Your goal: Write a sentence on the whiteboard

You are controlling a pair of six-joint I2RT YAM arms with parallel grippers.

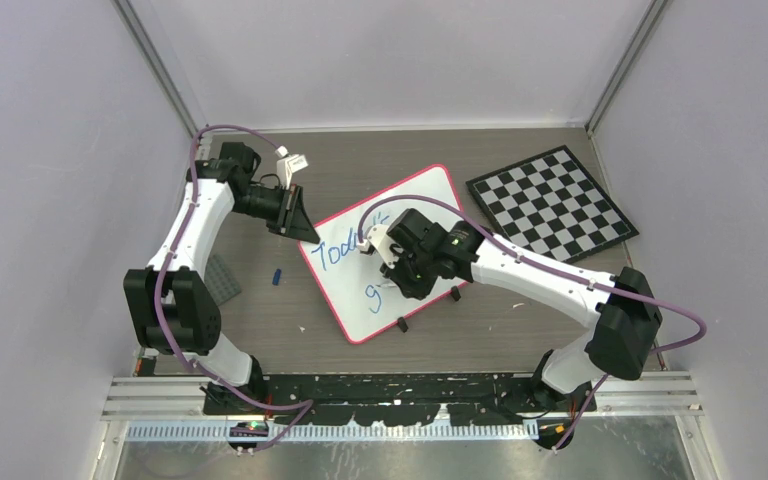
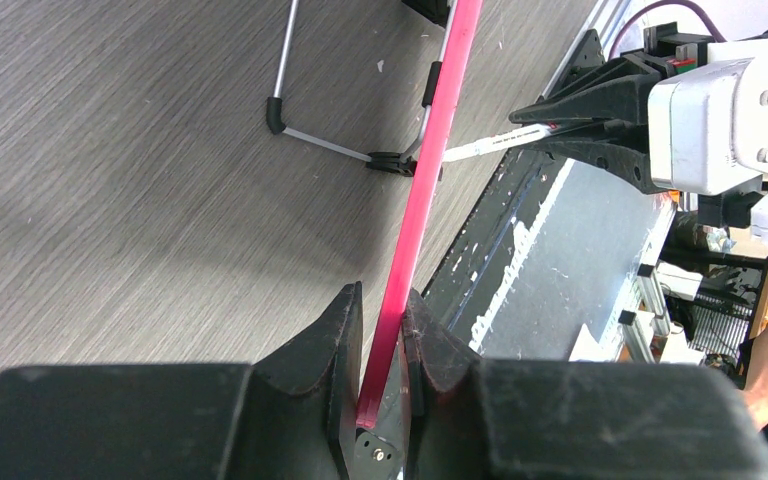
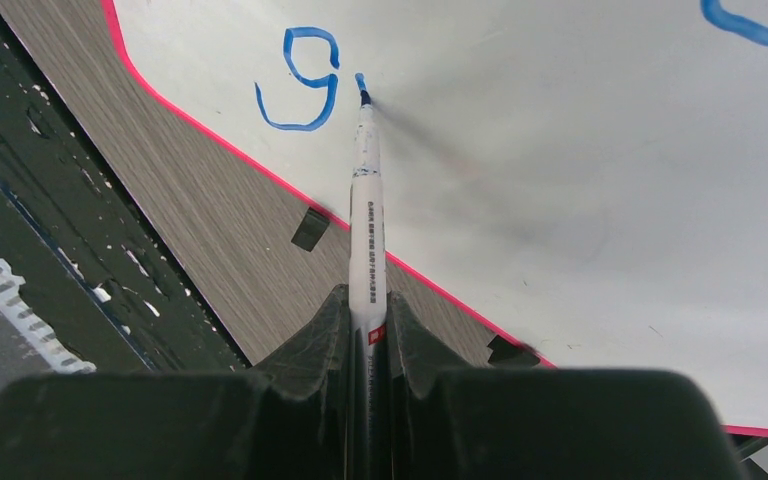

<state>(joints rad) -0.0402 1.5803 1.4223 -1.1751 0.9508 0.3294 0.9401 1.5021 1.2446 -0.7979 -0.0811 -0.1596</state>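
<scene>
The whiteboard point(image 1: 430, 195), white with a thin pink frame, lies tilted on the table's middle. Blue writing "Tod…" point(image 1: 338, 250) and a "g" point(image 1: 371, 292) are on it. My left gripper point(image 1: 300, 225) is shut on the board's upper left edge; the left wrist view shows the pink frame point(image 2: 420, 200) pinched between the fingers point(image 2: 385, 310). My right gripper point(image 1: 392, 270) is over the board, shut on a white marker point(image 3: 367, 210). The marker's blue tip point(image 3: 362, 95) touches the board just right of the "g" point(image 3: 305, 85).
A black-and-white checkerboard point(image 1: 550, 205) lies at the back right. A grey plate point(image 1: 223, 278) and a small blue cap point(image 1: 277, 275) lie left of the board. Two black clip feet point(image 1: 401, 323) stick out at its near edge. A black rail point(image 1: 400, 385) runs along the front.
</scene>
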